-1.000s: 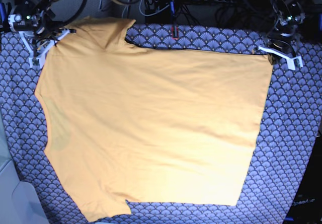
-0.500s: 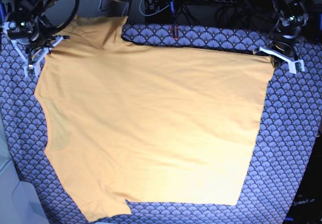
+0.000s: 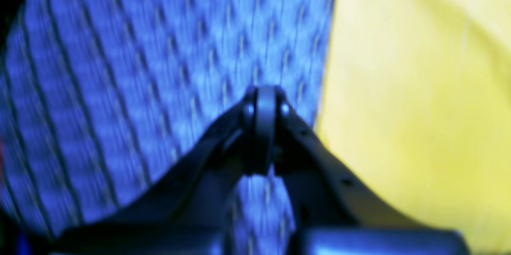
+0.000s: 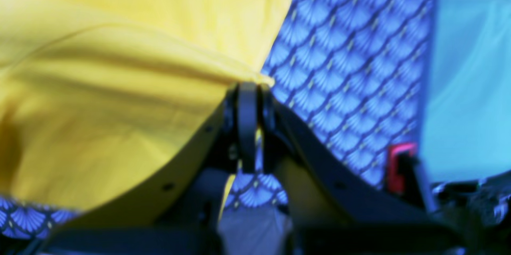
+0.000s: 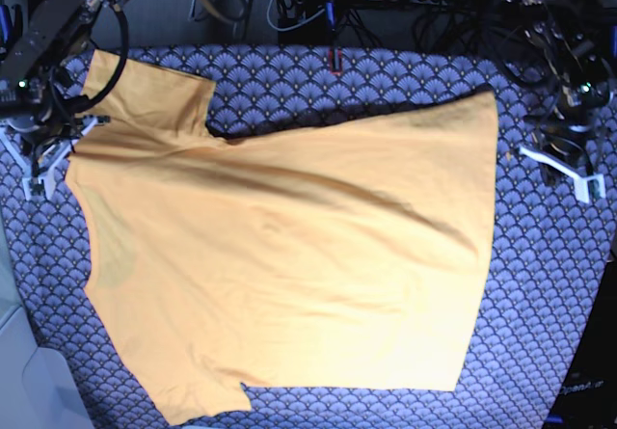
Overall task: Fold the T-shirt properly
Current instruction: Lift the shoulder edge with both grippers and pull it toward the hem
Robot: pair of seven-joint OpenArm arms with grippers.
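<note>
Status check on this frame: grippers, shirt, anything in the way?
Right gripper shut on T-shirt edge. Left gripper shut, empty, beside hem. T-shirt spread unfolded on patterned cloth. Nothing in the way.

- No text, label, brand, number or sign could be read in any view.
- The T-shirt (image 5: 289, 255) was plain, with no print.
- The patterned cloth (image 5: 540, 284) under it carried only a scallop pattern, no lettering.
- Faint marks at the lower right edge of the base view were too small and dark to read.
</note>
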